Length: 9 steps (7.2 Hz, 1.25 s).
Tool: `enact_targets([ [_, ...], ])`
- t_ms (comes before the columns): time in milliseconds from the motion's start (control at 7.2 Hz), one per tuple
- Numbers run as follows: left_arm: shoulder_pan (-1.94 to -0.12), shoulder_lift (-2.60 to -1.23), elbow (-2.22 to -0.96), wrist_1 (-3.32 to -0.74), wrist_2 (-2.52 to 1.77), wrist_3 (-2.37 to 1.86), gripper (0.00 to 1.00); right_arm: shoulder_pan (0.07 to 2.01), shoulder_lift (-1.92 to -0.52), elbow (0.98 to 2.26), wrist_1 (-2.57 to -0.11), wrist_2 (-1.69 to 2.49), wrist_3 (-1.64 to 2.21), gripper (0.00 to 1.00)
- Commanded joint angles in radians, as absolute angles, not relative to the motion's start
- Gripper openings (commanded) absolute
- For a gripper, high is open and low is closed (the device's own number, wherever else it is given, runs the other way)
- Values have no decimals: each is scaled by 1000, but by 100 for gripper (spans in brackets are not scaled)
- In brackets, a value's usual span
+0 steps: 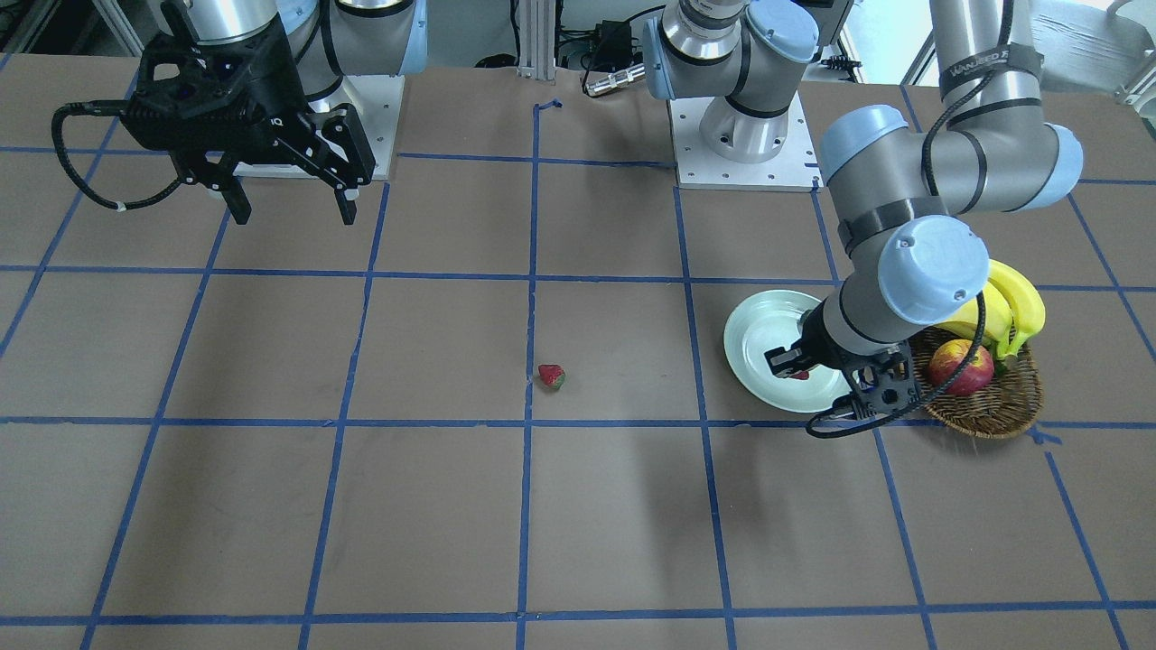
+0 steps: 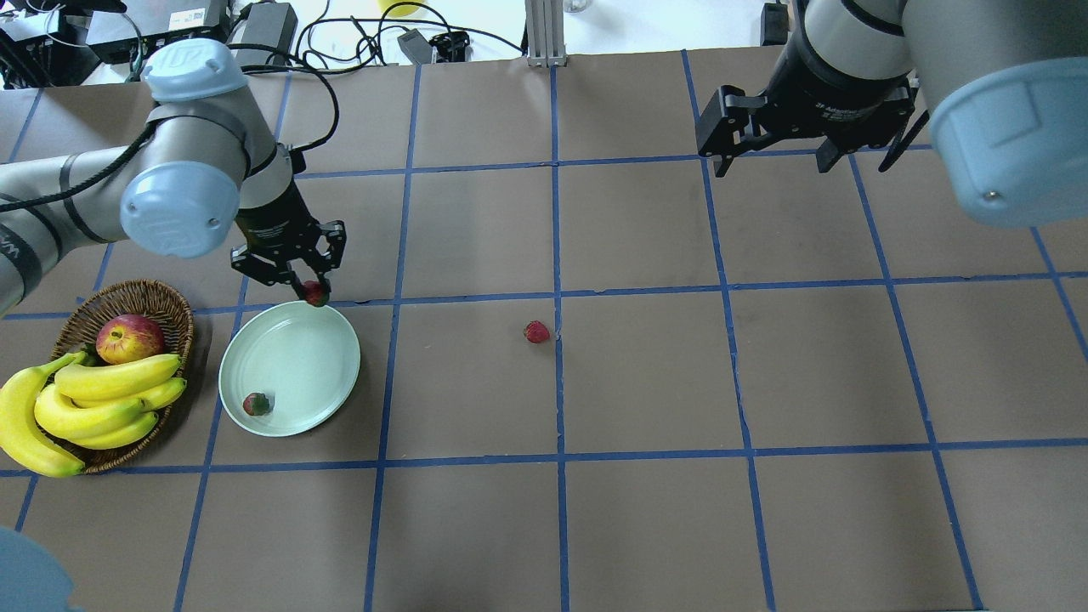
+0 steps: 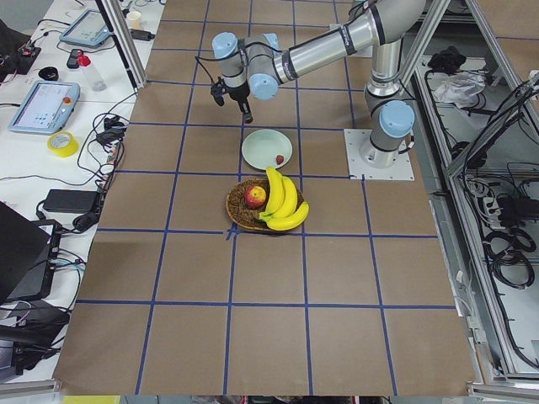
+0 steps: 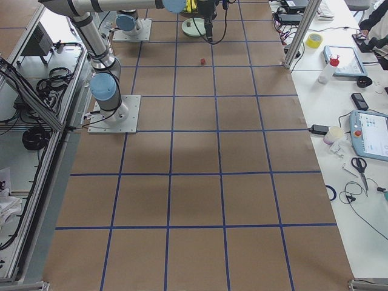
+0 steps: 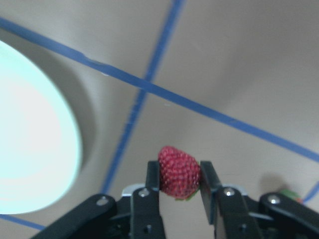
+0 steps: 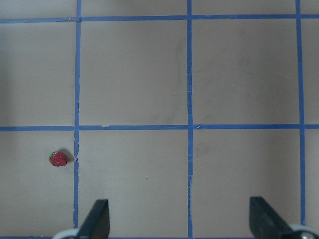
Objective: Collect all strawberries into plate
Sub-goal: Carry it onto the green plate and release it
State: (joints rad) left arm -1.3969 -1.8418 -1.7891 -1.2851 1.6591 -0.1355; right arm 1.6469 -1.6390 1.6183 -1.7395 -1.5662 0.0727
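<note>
Pinching a small red strawberry (image 5: 178, 173) between its two black fingers, the robot's left gripper (image 2: 313, 287) is closed narrowly on the berry's sides. Only a sliver of the green cap shows below the fruit. The berry hangs at the far rim of the round, shallow, pale mint-green plate (image 2: 293, 365). In the wrist view it seems to sit just outside that rim, over the brown paper-covered table (image 2: 646, 374) with its blue tape grid, though height makes this hard to judge. The plate there is washed out and cut off at the view's left edge.

A second strawberry (image 2: 257, 404) lies inside the plate near its closer rim; the front-facing view hides it behind the left arm. Just beside the plate stands a brown wicker basket (image 2: 170, 306) with a red-yellow apple (image 2: 129, 337) and yellow bananas (image 2: 102, 391).

A third strawberry (image 2: 536, 331) rests on the table, well apart from the plate. Farther off, the right gripper (image 1: 295, 212) hovers spread wide, holding nothing.
</note>
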Motion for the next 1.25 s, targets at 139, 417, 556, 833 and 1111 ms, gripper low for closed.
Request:
enact_targets([
  [139, -1324, -1833, -1854, -1282, 1669, -58, 99, 1647, -1638, 1618, -1740, -1566, 72, 100],
  [417, -1336, -1815, -1852, -1285, 1613, -70, 100, 1647, -1638, 1618, -1740, -1566, 71, 100],
  [556, -1357, -1798, -1848, -1284, 1457, -153, 100, 1647, -1638, 1618, -1740, -1566, 69, 100],
  [833, -1487, -1821, -1844, -1129, 1382, -294, 100, 1647, -1638, 1618, -1740, -1566, 69, 100],
  [1111, -1605, -1832, -1845, -1074, 1374, -565, 100, 1647, -1638, 1618, -1740, -1566, 67, 100],
])
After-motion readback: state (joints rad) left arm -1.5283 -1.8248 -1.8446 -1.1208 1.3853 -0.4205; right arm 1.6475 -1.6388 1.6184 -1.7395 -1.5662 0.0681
